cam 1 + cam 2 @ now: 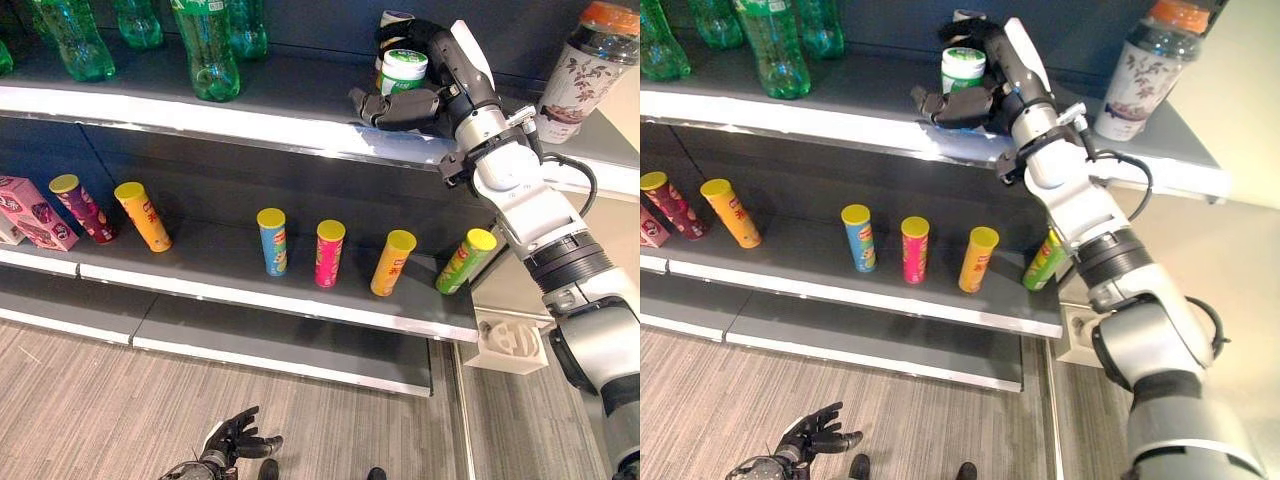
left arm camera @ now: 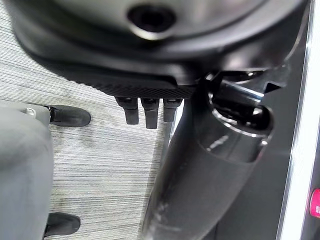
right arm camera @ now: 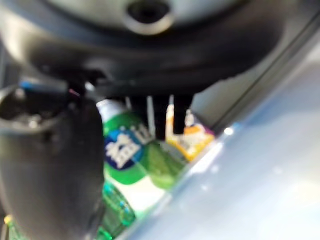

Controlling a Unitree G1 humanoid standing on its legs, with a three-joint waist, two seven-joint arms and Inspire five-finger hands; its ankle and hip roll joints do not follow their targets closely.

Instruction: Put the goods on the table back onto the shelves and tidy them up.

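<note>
A small green-and-white jar (image 1: 404, 68) stands upright on the top shelf (image 1: 300, 100), right of middle. My right hand (image 1: 450, 75) reaches onto that shelf and wraps it: the fingers curl behind the jar and the thumb (image 1: 398, 107) lies across its front. The right wrist view shows the same jar (image 3: 125, 150) between thumb and fingers, with a yellow-and-purple pack (image 3: 192, 135) just behind it. My left hand (image 1: 232, 440) hangs low over the floor, fingers spread and holding nothing.
Green bottles (image 1: 208, 45) stand at the top shelf's left, and a tall orange-capped bottle (image 1: 585, 70) at its right end. Several chip tubes (image 1: 329, 253) and a pink box (image 1: 35, 212) line the middle shelf (image 1: 220, 290). A white open box sits on the floor beyond the shelf's right end.
</note>
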